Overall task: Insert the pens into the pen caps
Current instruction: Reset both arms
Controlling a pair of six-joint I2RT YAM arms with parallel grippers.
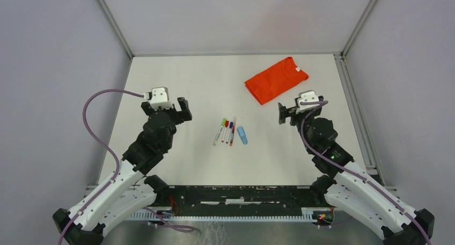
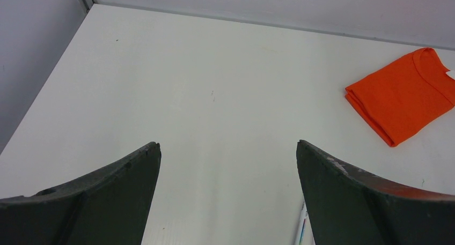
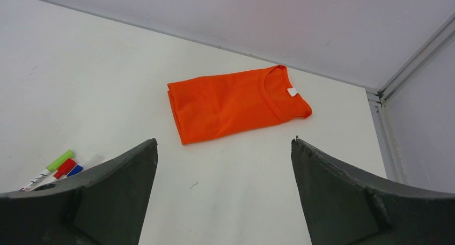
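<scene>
Lying at mid-counter: the pens (image 1: 226, 131), about 4 of them side by side, slanting, with green, red and blue caps showing at their far ends.
Landmark: the pens serve for every place below.
Loose blue piece: a light blue cap-like piece (image 1: 242, 135) lies just right of the pens, apart from them; whether it is a cap I cannot tell for sure.
Caps: in the right wrist view a green, a red and a blue cap (image 3: 66, 165) sit on pen ends, so at least 3 look capped already; the 4th pen is too small to judge.
Stage: this fits either pens mostly capped with 1 piece left over, or a layout that was set so; the pictures do not settle it.
Left pincer (image 1: 182, 110): well left of the pens, jaws wide apart, holding nothing.
Right pincer (image 1: 283, 114): well right of the pens, jaws wide apart, holding nothing.
Orange shirt (image 1: 276, 79): folded, beyond the pens and to their right, well apart.
Counter (image 1: 177, 73): white, smooth.
Handling: pens likely light, stiff, round and smooth, so apt to roll or slip; lying close together, they leave little finger room.
Hold: best taken across the mid-barrel, leaving the end free.
</scene>
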